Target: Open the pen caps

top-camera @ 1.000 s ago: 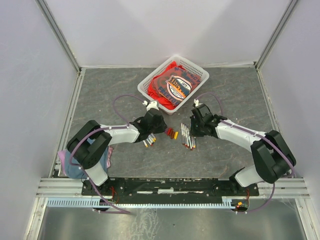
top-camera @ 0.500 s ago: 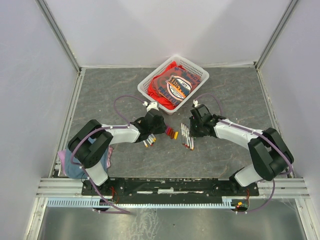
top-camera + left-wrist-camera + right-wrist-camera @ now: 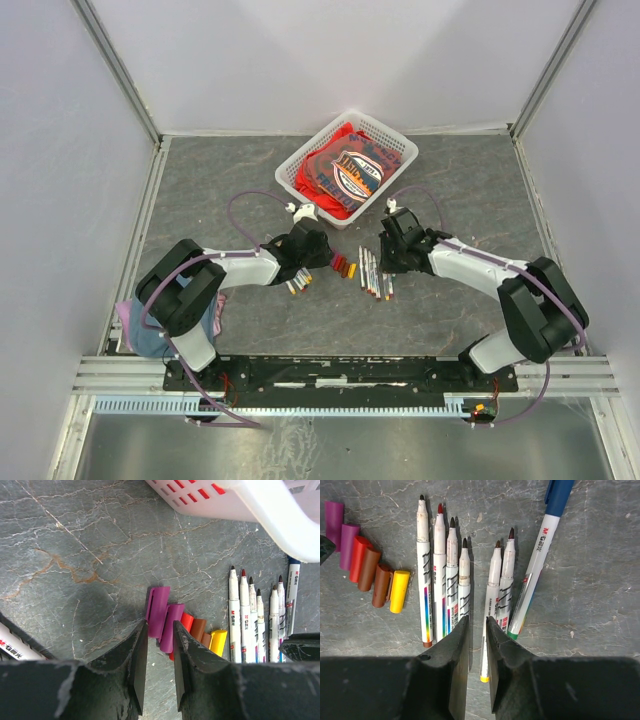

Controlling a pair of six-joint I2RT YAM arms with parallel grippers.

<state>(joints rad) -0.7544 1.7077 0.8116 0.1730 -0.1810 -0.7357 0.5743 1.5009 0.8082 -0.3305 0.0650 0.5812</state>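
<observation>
Well nearer than the white basket and off to its left, a blue and pink cloth is lying bunched beside the left arm's base. Closer to the basket, a few white pens are lying on the grey table just short of the left gripper. Its jaws are standing narrowly parted with nothing clamped between them.

That gripper is hovering over the left end of a row of loose pen caps, which is lying just in front of the basket's near corner. The caps are magenta, purple, red, two brown and yellow, side by side and touching.

Just right of the row, six uncapped marker pens are lying fanned with their tips pointing toward the basket. A seventh pen beside them is wearing a blue cap.

The right gripper is hanging over the pens' near ends, its jaws showing only a slim gap. A yellow-ended barrel is running beneath that gap, and whether the fingers are touching it cannot be told.

Inside the basket, a red printed fabric is lying folded.
</observation>
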